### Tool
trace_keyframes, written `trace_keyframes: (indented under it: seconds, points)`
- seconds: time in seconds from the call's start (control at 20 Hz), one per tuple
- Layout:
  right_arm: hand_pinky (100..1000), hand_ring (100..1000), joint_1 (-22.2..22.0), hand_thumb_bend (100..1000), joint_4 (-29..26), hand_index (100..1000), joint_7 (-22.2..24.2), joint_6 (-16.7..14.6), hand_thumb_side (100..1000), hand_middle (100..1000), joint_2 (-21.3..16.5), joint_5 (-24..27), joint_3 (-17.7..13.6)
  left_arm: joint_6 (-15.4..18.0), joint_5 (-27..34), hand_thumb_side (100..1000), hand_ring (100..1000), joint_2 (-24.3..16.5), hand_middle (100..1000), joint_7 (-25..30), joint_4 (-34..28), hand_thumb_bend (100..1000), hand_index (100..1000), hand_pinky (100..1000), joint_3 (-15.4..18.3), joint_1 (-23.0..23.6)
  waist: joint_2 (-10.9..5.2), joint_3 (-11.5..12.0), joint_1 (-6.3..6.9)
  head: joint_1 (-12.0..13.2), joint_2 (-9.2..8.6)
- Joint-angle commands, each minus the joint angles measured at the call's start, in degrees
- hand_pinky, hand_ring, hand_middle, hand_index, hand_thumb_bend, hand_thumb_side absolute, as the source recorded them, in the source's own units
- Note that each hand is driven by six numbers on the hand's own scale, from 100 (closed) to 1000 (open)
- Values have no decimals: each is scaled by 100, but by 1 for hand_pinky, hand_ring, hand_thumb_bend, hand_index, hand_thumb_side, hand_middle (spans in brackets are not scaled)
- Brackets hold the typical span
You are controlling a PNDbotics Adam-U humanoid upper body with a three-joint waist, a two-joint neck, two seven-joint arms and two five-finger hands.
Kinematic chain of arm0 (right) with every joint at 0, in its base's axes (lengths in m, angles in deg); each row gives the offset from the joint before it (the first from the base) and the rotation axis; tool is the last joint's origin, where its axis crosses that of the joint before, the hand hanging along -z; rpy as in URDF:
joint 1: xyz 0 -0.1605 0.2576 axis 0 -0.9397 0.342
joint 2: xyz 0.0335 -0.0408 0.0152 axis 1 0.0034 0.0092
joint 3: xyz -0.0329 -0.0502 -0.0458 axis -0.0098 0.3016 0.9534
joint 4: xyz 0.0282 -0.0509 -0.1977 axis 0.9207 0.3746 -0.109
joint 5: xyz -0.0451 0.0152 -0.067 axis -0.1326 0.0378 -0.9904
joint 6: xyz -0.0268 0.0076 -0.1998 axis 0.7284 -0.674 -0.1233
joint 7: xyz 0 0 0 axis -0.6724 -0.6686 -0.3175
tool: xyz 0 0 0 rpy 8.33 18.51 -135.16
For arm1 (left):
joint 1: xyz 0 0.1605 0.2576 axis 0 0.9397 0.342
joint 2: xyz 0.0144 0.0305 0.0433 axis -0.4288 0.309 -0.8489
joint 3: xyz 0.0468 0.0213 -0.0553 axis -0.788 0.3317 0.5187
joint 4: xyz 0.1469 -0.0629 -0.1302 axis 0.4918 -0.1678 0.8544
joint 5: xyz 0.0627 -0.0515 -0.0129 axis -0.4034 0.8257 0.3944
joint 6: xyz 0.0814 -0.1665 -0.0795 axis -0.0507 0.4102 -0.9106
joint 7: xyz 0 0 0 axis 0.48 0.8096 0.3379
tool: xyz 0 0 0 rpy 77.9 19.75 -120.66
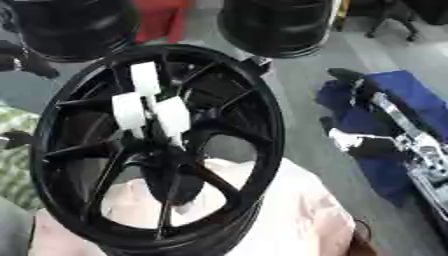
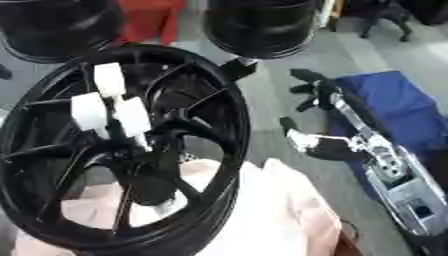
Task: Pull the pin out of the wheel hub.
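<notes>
The wheel hub (image 1: 162, 150) stands tilted in front of me, a black spoked rim resting on a pale pink cloth (image 1: 289, 205), filling the left and middle of my view. Three white blocks (image 1: 149, 107) stick up from its centre, close together; I take these for the pins, or their heads, and all three look seated in the hub. So by what I see, nothing is pulled out yet and the whole job is left.

My right hand (image 2: 311, 100) hovers to the right of the rim, well apart from the white blocks, fingers spread and relaxed, holding nothing. It lies over a blue cloth (image 2: 402, 105). My left hand shows in part at the left edge of the left eye view.

Next I judge I must carry the left hand rightward over the rim and close it on one white block
</notes>
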Motion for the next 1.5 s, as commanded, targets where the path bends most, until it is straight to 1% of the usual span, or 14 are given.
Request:
trace_keyframes:
  seconds: [0.05, 0.5, 0.8, 0.95, 1.15, 1.3, 1.5]
  points:
    - [675, 858, 62, 219, -48, 962, 8, -21, 227, 956, -136, 34, -61, 419, 36, 340, 763, -107, 749, 390, -19, 454, 910, 838, 94, -116, -91, 6, 4, 21, -35]
    - [675, 858, 60, 219, -38, 962, 18, -25, 229, 957, -136, 43, -57, 450, 24, 345, 761, -50, 748, 443, 59, 450, 909, 836, 18, -224, -97, 2, 0, 30, -22]
    - [675, 858, 45, 218, -14, 962, 26, -25, 231, 957, -141, 58, -43, 538, -28, 346, 755, 97, 742, 516, 321, 453, 903, 829, -186, -565, -130, -24, 26, 38, -4]
    - [675, 858, 30, 219, 1, 962, 41, -29, 233, 957, -143, 64, -29, 575, 1, 375, 752, 262, 735, 602, 589, 464, 901, 829, -365, -819, -154, -38, 50, 27, -2]
    - [674, 858, 4, 224, 26, 962, 52, -35, 235, 957, -148, 70, -21, 516, 294, 407, 752, 584, 731, 821, 1047, 485, 902, 834, -631, -1212, -188, -46, 72, -6, -1]
    - [674, 858, -18, 225, 43, 962, 52, -36, 236, 957, -155, 72, -18, 363, 418, 426, 752, 830, 731, 925, 1419, 498, 903, 836, -764, -1497, -209, -46, 83, -30, -4]
    - [674, 858, -47, 226, 60, 962, 47, -38, 236, 958, -162, 71, -21, 239, 428, 452, 753, 1091, 732, 1031, 1798, 512, 903, 838, -905, -1738, -235, -46, 100, -64, -15]
